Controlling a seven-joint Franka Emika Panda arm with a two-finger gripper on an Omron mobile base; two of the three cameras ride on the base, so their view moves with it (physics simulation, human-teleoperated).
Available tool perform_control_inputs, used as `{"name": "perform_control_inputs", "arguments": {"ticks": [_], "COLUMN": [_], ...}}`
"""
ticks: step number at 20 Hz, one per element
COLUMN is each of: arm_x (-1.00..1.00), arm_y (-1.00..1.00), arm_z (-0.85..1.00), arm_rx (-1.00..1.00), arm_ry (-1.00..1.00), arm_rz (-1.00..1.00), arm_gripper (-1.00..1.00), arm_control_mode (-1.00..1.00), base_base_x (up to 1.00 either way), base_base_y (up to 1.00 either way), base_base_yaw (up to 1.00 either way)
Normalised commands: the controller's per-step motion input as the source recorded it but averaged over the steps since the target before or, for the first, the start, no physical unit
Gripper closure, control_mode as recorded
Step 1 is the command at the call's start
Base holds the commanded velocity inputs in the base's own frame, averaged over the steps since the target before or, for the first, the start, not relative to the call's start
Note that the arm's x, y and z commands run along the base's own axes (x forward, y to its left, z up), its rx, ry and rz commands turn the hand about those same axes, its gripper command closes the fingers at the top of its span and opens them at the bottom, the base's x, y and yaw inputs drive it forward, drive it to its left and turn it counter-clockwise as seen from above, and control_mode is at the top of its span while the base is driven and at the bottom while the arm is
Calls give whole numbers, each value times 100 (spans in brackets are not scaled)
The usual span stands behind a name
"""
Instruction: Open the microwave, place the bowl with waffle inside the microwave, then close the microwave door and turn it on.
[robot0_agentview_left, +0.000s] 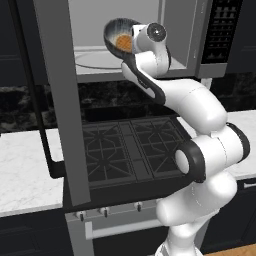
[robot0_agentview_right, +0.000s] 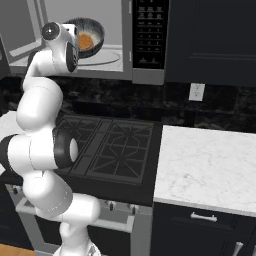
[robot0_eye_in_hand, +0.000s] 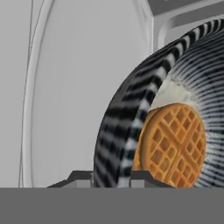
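The microwave (robot0_agentview_left: 186, 59) stands open above the stove, its black button panel (robot0_agentview_left: 222, 30) at the right. The microwave door (robot0_agentview_left: 59, 100) is swung out wide to the left, with its dark bar handle (robot0_agentview_left: 31, 90) on the far side. My gripper (robot0_eye_in_hand: 111, 179) is shut on the rim of the bowl (robot0_eye_in_hand: 122, 127), which it holds tipped on its side at the cavity mouth, above the glass turntable (robot0_agentview_left: 95, 60). The bowl (robot0_agentview_left: 115, 30) is dark and streaked. The round orange-brown waffle (robot0_eye_in_hand: 173, 144) leans inside it, also visible as the waffle (robot0_agentview_right: 86, 41) within the bowl (robot0_agentview_right: 94, 26).
A black gas stove (robot0_agentview_left: 130, 145) lies below the microwave, between white marble counters (robot0_agentview_left: 25, 170) (robot0_agentview_right: 205, 160). The open door juts out over the stove's left side. Dark cabinets (robot0_agentview_right: 215, 40) and a wall outlet (robot0_agentview_right: 196, 91) are at the right.
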Motion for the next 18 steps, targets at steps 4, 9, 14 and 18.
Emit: {"name": "perform_control_inputs", "arguments": {"ticks": [4, 9, 14, 18], "arm_x": [0, 0, -9, -45], "arm_y": [0, 0, -1, 0], "arm_z": [0, 0, 0, 12], "arm_rx": [0, 0, 0, 0], "arm_ry": [0, 0, -1, -21], "arm_rz": [0, 0, 0, 0], "arm_gripper": [-100, -100, -100, -100], "arm_control_mode": [-100, -100, -100, -100], "base_base_x": [0, 0, 0, 0], "base_base_y": [0, 0, 0, 0], "base_base_yaw": [0, 0, 0, 0]}}
